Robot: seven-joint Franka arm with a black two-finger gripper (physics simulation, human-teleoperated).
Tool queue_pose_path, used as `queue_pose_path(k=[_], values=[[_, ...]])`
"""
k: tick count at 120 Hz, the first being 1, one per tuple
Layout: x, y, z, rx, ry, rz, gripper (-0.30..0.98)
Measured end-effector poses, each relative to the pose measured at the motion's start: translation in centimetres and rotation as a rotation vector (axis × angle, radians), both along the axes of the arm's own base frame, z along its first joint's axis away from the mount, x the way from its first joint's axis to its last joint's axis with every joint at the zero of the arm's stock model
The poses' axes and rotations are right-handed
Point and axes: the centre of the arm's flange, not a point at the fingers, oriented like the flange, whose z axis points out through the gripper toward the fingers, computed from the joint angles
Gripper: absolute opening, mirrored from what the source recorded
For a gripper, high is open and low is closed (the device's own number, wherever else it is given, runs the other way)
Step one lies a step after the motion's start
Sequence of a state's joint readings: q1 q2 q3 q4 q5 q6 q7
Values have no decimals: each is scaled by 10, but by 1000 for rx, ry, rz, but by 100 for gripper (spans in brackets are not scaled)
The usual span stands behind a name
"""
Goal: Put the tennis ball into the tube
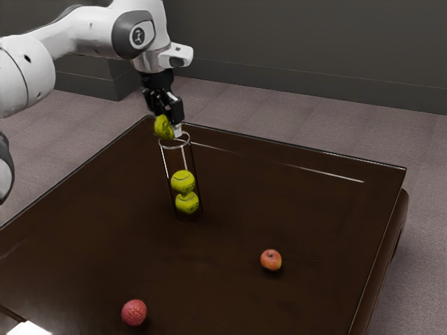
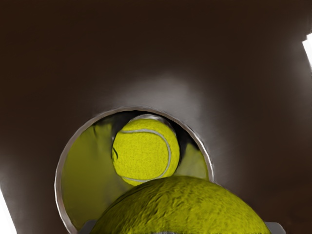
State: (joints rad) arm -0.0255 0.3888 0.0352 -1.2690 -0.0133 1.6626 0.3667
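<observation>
Yellow-green felt covers three tennis balls: two stacked balls (image 1: 183, 181) inside the one clear, cylindrical tube (image 1: 174, 159), and a held ball (image 1: 164, 127) just above the tube's round rim. The black gripper (image 1: 170, 128) grips that ball from both sides, fingers parted by its width. One smooth red-yellow apple (image 1: 271, 260) and one bumpy pinkish-red ball (image 1: 134, 313) sit well apart from the tube. Dark ball markings are illegible.
</observation>
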Motion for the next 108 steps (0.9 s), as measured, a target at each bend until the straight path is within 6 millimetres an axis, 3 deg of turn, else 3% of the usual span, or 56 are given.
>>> queue_pose_path(k=[36, 56, 77, 102, 108], values=[[13, 0, -20, 0, -9, 8, 8], [14, 1, -19, 2, -26, 13, 11], [14, 1, -20, -14, -25, 16, 44], [13, 0, -20, -27, -20, 16, 59], [1, 0, -16, -30, -10, 19, 61]])
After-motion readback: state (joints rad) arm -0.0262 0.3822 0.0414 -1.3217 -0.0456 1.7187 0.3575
